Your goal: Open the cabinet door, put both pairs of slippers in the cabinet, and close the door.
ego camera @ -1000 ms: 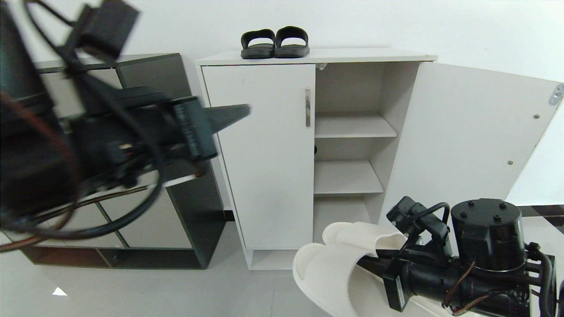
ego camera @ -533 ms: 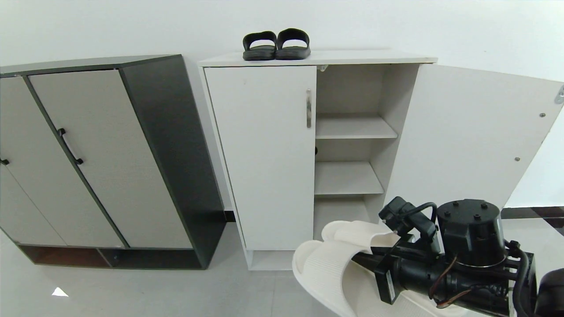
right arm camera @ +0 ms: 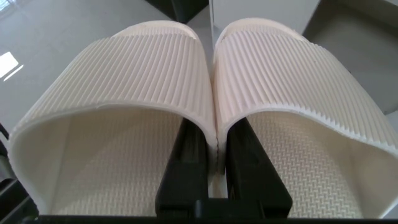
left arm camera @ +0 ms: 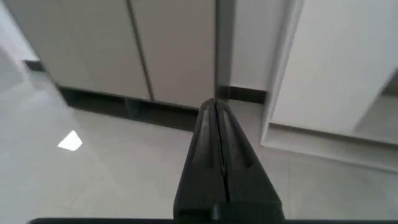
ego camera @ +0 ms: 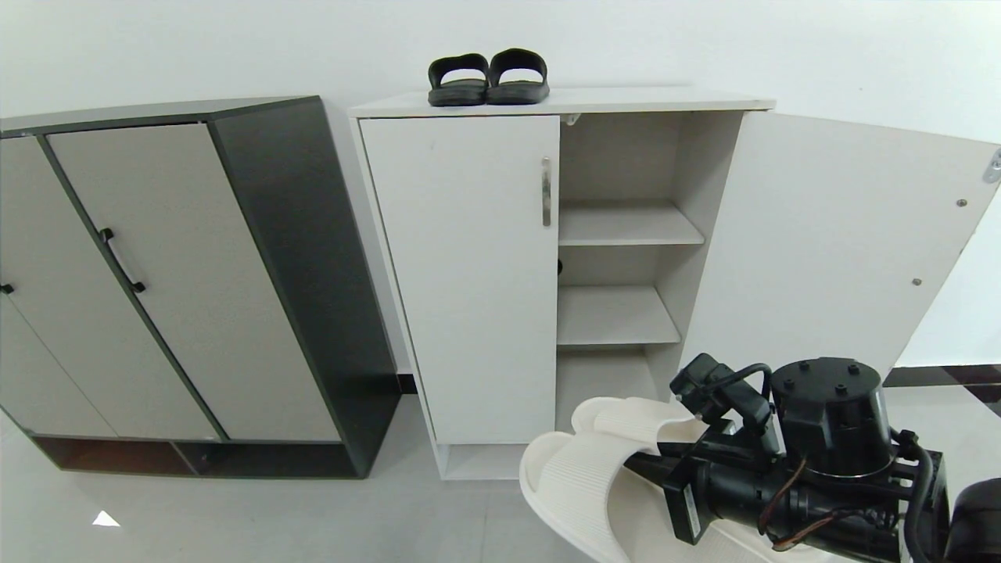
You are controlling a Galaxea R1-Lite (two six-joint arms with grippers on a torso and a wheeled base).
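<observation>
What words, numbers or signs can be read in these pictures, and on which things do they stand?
None can be read.
The small white label on the right arm: too small to read.
The white cabinet, the dark cabinet, the white slippers and the black slippers: no print visible.

Slipper pair (ego camera: 488,78) atop cabinet (ego camera: 461,274), wardrobe (ego camera: 188,274) leftward

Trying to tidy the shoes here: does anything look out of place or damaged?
The black slippers sit on top of the white cabinet, not on its shelves, though its right door stands wide open. The white slippers are clamped in the right hand, outside the cabinet. Nothing looks damaged or spilled.
</observation>
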